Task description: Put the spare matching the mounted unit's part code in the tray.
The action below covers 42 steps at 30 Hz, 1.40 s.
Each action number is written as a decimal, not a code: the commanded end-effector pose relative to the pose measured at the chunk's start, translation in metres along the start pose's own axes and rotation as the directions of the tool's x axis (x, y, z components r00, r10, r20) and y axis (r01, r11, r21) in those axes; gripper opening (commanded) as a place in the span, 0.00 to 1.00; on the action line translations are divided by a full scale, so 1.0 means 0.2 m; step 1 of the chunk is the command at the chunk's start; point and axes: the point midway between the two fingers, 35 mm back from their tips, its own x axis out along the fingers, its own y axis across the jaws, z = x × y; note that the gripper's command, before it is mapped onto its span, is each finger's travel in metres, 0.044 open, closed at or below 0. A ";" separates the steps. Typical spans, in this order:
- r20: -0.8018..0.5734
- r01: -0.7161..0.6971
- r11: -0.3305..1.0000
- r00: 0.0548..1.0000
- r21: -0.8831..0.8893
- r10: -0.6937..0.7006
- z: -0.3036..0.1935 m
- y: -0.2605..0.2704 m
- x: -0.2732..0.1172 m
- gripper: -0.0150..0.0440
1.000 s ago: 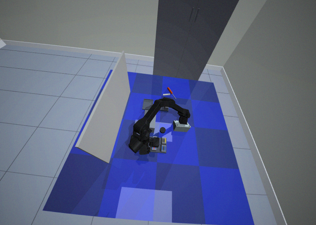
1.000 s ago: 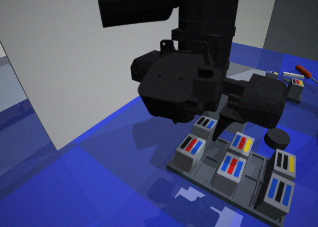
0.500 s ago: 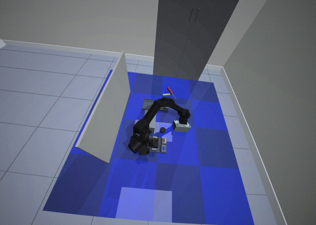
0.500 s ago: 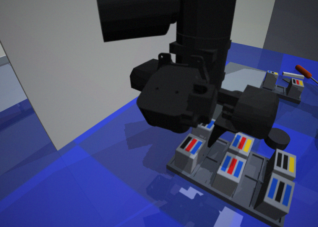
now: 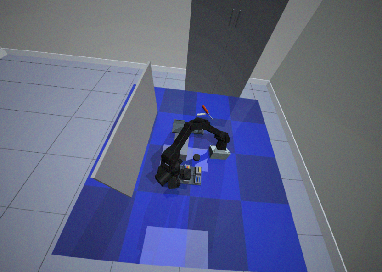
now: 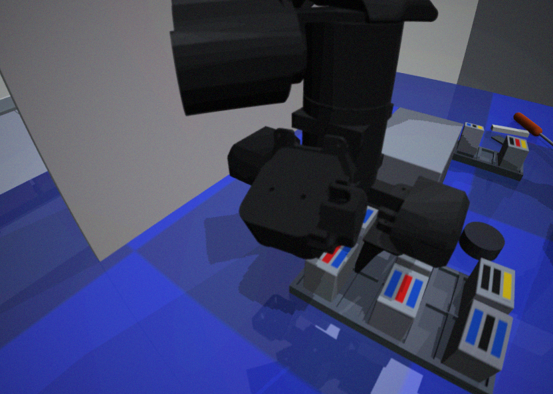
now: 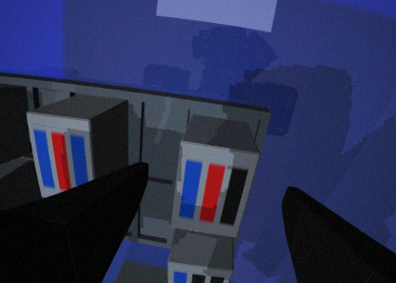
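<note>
Jaws apart, empty, blue-red-black spare (image 7: 212,191) between them, seemingly untouched

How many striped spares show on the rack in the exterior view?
5: red-blue front left, blue-red-blue front middle, blue-black-blue front right, black-black-yellow behind it, one peeking under the tool. A sixth may be hidden.
</note>
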 end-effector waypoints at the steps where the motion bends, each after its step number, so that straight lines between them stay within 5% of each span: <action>1: -0.003 0.002 1.000 1.000 -0.007 -0.002 0.00 0.00 0.03 0.76; 25: -0.005 0.002 1.000 1.000 -0.006 -0.002 -0.02 0.00 0.19 0.76; 30: -0.004 -0.001 1.000 1.000 0.000 0.001 -0.02 0.00 0.19 0.54; 37: -0.004 -0.001 1.000 1.000 0.000 0.001 -0.02 0.00 0.19 0.46; 42: -0.004 -0.001 1.000 1.000 0.000 0.001 -0.02 0.00 0.19 0.25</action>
